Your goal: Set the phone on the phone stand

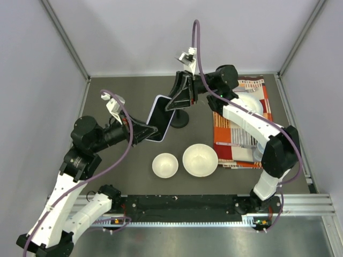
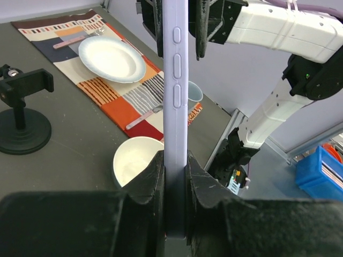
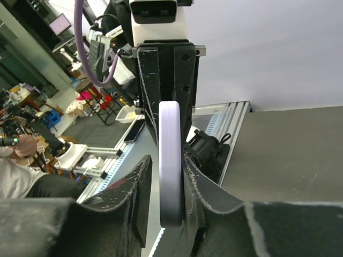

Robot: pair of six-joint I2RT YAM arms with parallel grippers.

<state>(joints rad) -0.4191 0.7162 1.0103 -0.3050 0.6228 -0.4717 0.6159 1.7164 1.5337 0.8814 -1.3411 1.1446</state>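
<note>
Where the phone [image 1: 161, 119] is: lifted off the desk [image 1: 123, 91], tilted in the air between the two arms, near the phone stand [image 1: 181, 120].
Left gripper [image 1: 154, 131]: closed tight on the phone's lower end.
Right gripper [image 1: 172, 103]: its fingers closely flank the phone's upper end; I cannot tell whether they pinch it.
Phone stand: upright on its disc base, beside the striped placemat [image 1: 241, 126].

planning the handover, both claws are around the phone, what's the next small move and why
Probably close the right claw on the phone: the left claw pinches the other end tight, and can let go once the right one could carry it alone to the phone stand, standing empty nearby.
</note>
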